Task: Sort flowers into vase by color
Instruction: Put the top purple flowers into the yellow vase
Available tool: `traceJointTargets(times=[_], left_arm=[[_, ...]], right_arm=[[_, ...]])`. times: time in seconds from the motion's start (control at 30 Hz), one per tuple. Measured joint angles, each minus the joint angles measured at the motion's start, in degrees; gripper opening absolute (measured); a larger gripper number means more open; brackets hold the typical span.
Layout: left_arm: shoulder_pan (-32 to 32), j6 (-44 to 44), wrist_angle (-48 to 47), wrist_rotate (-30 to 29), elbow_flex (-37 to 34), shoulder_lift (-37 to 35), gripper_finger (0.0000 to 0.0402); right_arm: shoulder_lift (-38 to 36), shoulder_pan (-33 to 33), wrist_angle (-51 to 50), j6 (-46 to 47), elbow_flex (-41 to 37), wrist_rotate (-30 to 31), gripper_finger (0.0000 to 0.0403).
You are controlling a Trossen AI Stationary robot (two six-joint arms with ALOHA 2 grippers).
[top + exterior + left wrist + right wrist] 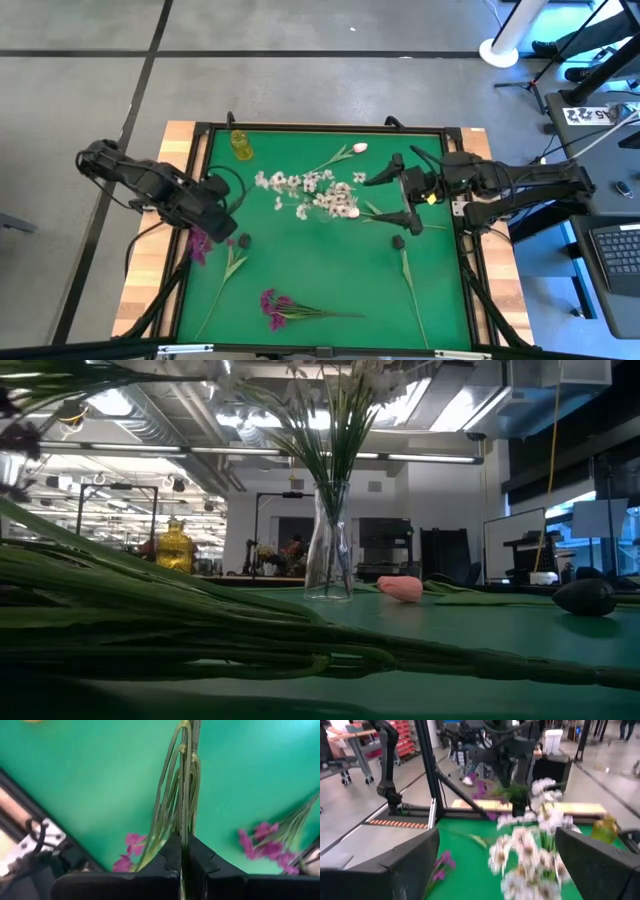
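Note:
A clear glass vase point(330, 560) with white flowers point(305, 185) stands mid-table on the green mat point(320, 270). At the left edge my left gripper point(225, 228) point(184, 850) points steeply down, shut on a bunch of green stems with magenta blossoms point(198, 245). To the right of the vase my right gripper point(402, 190) point(497, 840) stands open and level, facing the white flowers point(530, 850), with nothing between its fingers. A second magenta cluster point(272, 305) lies flat on the mat near the front. My left gripper pinches several thin green stems point(184, 827) together between its two fingers. The fingers come from above, pointing steeply down, and the stems run on past the tips along the fingers. Magenta blossoms point(131, 842) hang beside the stems. Whether the bunch's lower end touches the mat, I cannot tell.
A yellow vase point(241, 145) stands at the far left. A pink bud point(358, 148) lies at the far side. Leafy stems point(232, 265) point(408, 280) lie on the mat. Two small dark lumps point(243, 240) point(398, 241) sit nearby. A black frame point(200, 170) rims the mat.

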Motion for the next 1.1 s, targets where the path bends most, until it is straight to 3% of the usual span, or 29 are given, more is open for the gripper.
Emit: traceJointTargets(times=[0.23,0.53,0.67,0.93,1.1], left_arm=[[0.2,0.5,5.7,-7.6,0.7,-4.0,0.0000],[1.1,3.5,7.2,-21.5,8.1,-5.5,0.0000],[3.5,4.7,7.7,-20.8,9.2,-5.2,0.0000],[6.9,9.1,13.2,-10.0,9.3,-3.9,0.0000],[7.8,12.7,19.3,-4.9,9.3,-2.2,0.0000]], right_arm=[[4.6,0.0,8.5,-4.2,0.0,0.0,0.0392],[10.7,0.0,21.3,-14.3,0.0,1.6,0.0392],[13.6,0.1,26.7,-26.9,0.0,6.0,0.0392],[21.3,1.7,37.4,-55.4,0.2,17.6,0.0392],[28.2,5.5,38.8,-68.9,6.4,25.2,0.0392]])
